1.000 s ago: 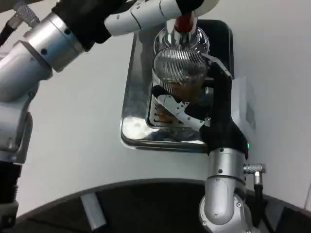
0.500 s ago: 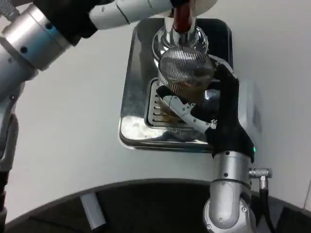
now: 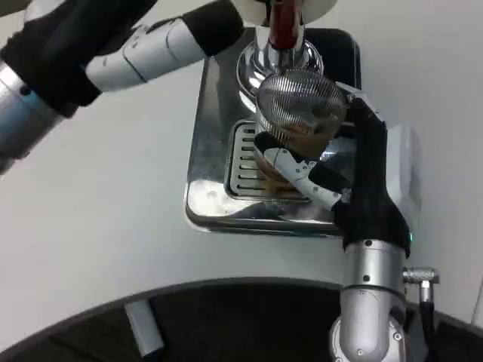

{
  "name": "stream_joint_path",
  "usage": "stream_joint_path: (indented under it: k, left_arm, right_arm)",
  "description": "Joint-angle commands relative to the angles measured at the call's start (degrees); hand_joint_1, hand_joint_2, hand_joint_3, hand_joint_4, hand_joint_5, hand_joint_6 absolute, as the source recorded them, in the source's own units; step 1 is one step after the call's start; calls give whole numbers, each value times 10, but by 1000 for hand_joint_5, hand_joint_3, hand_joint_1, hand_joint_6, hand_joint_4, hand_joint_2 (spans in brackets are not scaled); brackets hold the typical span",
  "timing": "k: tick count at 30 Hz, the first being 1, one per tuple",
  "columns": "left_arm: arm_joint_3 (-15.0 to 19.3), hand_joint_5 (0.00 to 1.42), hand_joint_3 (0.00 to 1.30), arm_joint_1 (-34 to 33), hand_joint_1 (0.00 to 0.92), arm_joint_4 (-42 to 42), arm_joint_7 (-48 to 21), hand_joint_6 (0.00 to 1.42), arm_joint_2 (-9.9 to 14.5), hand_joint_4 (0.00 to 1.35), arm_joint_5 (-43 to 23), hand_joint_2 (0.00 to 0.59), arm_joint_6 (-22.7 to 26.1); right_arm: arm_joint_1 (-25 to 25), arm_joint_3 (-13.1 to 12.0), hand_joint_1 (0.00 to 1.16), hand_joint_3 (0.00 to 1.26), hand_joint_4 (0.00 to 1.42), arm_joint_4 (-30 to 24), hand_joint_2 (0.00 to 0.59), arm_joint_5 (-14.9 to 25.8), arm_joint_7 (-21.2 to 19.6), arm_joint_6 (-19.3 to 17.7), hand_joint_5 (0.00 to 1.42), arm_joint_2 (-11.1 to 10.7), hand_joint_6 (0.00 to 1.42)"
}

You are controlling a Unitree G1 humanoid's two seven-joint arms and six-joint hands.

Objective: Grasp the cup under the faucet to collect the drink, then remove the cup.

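White desk [image 3: 113,226] is seen all around a shiny metal tray [image 3: 207,136] in the upper middle of the frame. A ribbed clear cup [image 3: 298,113] is held above the tray's grate, under the faucet [image 3: 283,30] with its red handle. The cup is gripped by the right hand [image 3: 332,162], its fingers wrapped around it. Brown drink can be seen inside the cup. Filling seems started; the cup is not yet taken away. The left hand [image 3: 260,7] is at the top edge by the faucet; its grip is open.
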Motion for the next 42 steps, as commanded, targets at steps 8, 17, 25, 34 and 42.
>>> stream_joint_path:
  k: [8,17,25,34,42]
  left_arm:
    - [50,200,156,79,0,-31,3,260,30,137,-23,99,11]
    - [83,169,156,147,0,-55,22,264,40,121,2,100,3]
    - [99,140,147,212,0,-86,44,240,40,97,32,101,9]
    - [122,112,137,309,0,-123,68,221,29,72,65,101,13]
    - [129,89,118,405,0,-172,84,200,16,47,96,102,14]
  right_arm:
    - [47,18,784,570,654,-69,246,-30,34,-22,775,-15,909]
    - [112,20,788,597,685,-147,246,-34,79,-32,815,-51,955]
    - [162,16,786,615,706,-207,246,-45,113,-45,838,-76,995]
    - [222,1,793,645,735,-267,236,-49,149,-73,878,-114,1019]
    - [267,-16,805,670,753,-322,240,-39,175,-89,901,-124,1054]
